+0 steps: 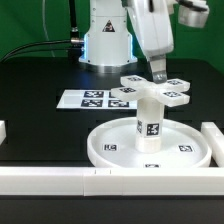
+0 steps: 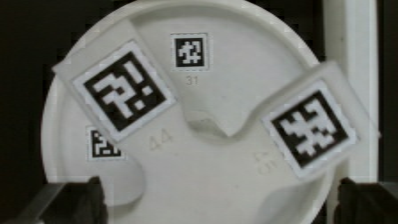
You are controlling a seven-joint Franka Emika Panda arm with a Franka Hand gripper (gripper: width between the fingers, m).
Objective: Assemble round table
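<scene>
On the black counter (image 1: 40, 120), seen from the exterior view, long white bars (image 1: 60, 180) fence the near edge, with a further bar section at the exterior view's right and a short white stub at its left. Behind them the white robot arm (image 1: 150, 30) comes down from its base at the back. Flat on the counter toward the back lies the marker board (image 1: 90, 99), carrying its square tags.

Just inside the bars sits the large rimmed disc (image 1: 110, 148), lying flat with tags on its floor. From its middle the short thick cylinder (image 1: 149, 122) stands upright, a tag on its side facing the camera. Resting on top of the cylinder is the small cross-shaped piece (image 1: 168, 94), its arms spread level and each bearing a tag.

The gripper (image 1: 158, 72) hangs straight down over the back-right arm of the cross-shaped piece, its tips behind the piece's hub; whether they pinch it cannot be told from here.

The wrist view looks down past two tagged arms of the cross-shaped piece (image 2: 306, 122) onto the disc (image 2: 231, 30) below. Dark fingertips (image 2: 71, 200) show blurred at the frame edge, too unclear to judge their spread.
</scene>
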